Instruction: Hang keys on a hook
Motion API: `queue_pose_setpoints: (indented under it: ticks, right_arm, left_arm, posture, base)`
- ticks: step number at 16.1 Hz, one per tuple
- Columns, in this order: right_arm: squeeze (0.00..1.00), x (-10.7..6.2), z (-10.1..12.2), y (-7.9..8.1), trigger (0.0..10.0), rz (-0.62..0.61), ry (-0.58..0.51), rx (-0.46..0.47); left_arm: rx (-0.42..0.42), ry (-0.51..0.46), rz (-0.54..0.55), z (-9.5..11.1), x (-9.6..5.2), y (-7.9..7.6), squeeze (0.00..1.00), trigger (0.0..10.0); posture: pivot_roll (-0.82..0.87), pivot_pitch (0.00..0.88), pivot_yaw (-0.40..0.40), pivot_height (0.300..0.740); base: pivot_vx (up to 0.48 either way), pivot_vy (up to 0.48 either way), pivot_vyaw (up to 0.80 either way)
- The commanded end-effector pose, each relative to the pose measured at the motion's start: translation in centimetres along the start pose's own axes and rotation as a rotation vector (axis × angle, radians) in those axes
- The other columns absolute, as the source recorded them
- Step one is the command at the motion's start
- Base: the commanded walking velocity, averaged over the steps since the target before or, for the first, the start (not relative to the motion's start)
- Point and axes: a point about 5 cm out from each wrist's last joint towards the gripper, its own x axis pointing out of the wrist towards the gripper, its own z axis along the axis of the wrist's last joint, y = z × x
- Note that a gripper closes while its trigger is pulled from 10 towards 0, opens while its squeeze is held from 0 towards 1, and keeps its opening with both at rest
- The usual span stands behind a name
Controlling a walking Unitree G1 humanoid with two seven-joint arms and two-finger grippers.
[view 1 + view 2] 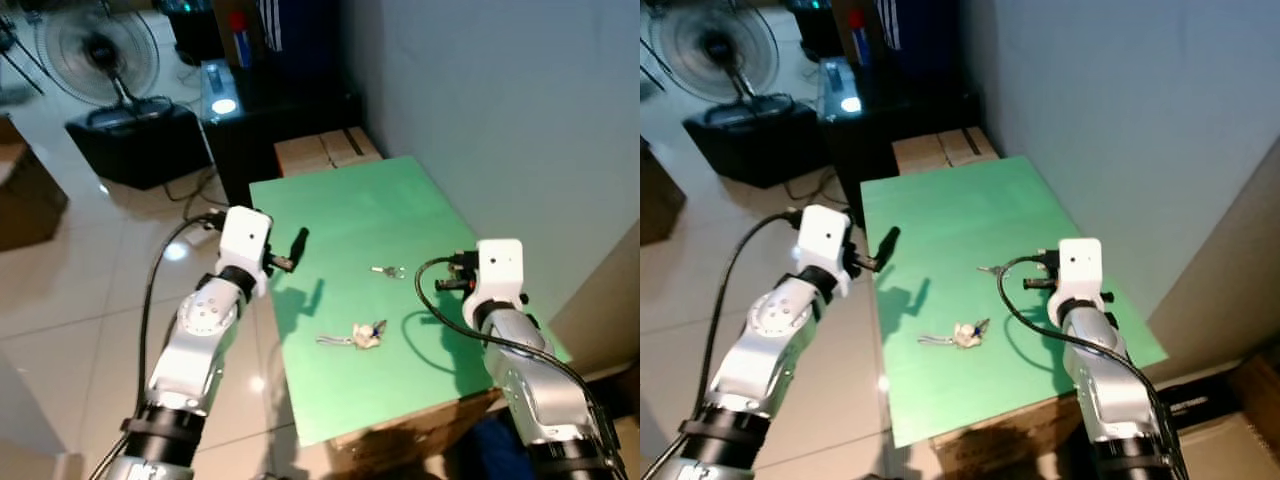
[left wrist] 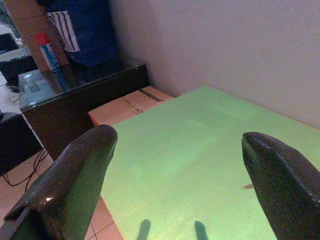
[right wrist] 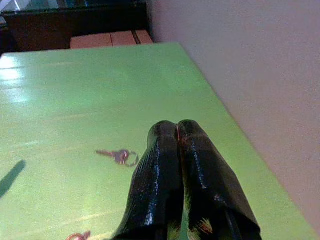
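Note:
A small key on a ring [image 1: 387, 271] lies on the green table [image 1: 360, 210], also seen as the small key [image 3: 119, 156] just ahead of my right gripper [image 3: 177, 126], whose fingers are pressed shut with nothing between them. A second bunch of keys with a white and blue tag [image 1: 358, 337] lies nearer the front edge. My left gripper [image 1: 298, 243] hovers over the table's left edge, and its fingers [image 2: 75, 175] stand wide open and empty. My right gripper [image 1: 448, 272] is held above the table's right side.
The table stands against a pale wall [image 1: 500, 100]. Cardboard boxes [image 1: 325, 152] and a dark glass-topped cabinet [image 1: 260, 105] lie beyond its far edge. A fan [image 1: 100, 50] on a black box stands on the tiled floor at the far left.

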Motion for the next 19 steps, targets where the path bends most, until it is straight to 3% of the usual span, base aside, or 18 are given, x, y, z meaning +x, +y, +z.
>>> queue_pose_setpoints:
  ticks: [1,4,10,12,14,19]
  right_arm:
    - [0.00,0.1,0.3,0.6,10.0,0.025,-0.005,-0.006]
    - [0.00,0.5,1.3,1.8,10.0,0.055,-0.064,0.015]
    - [0.00,0.4,2.7,1.9,10.0,0.105,-0.134,0.083]
    - [0.00,0.4,2.7,1.8,10.0,0.112,-0.133,0.090]
    - [0.00,0.7,2.6,2.8,10.0,0.154,-0.124,0.077]
    - [0.00,0.6,2.5,2.8,10.0,0.161,-0.121,0.070]
  left_arm:
    - [0.016,0.007,0.039,0.1,-0.4,0.9,0.00,10.0]
    - [-0.010,0.007,0.062,0.4,-1.5,1.7,0.00,10.0]
    - [-0.037,-0.011,0.106,0.9,-2.3,2.1,0.00,10.0]
    - [-0.037,-0.010,0.113,0.9,-2.5,2.0,0.00,10.0]
    - [-0.024,0.002,0.140,0.6,-3.1,2.5,0.00,10.0]
    - [-0.002,0.012,0.119,0.5,-2.8,2.0,0.00,10.0]
  posture:
    - [-0.18,0.000,0.075,0.740]
    - [-0.12,0.000,0.051,0.740]
    - [-0.07,0.000,-0.017,0.740]
    - [-0.06,0.000,-0.028,0.740]
    - [-0.05,0.000,-0.044,0.740]
    - [-0.07,0.000,-0.036,0.740]
  base:
    - [0.000,0.000,0.00]
    - [0.000,0.000,0.00]
    - [0.000,0.000,0.00]
    - [0.000,0.000,0.00]
    - [0.000,0.000,0.00]
    - [-0.262,0.000,0.00]
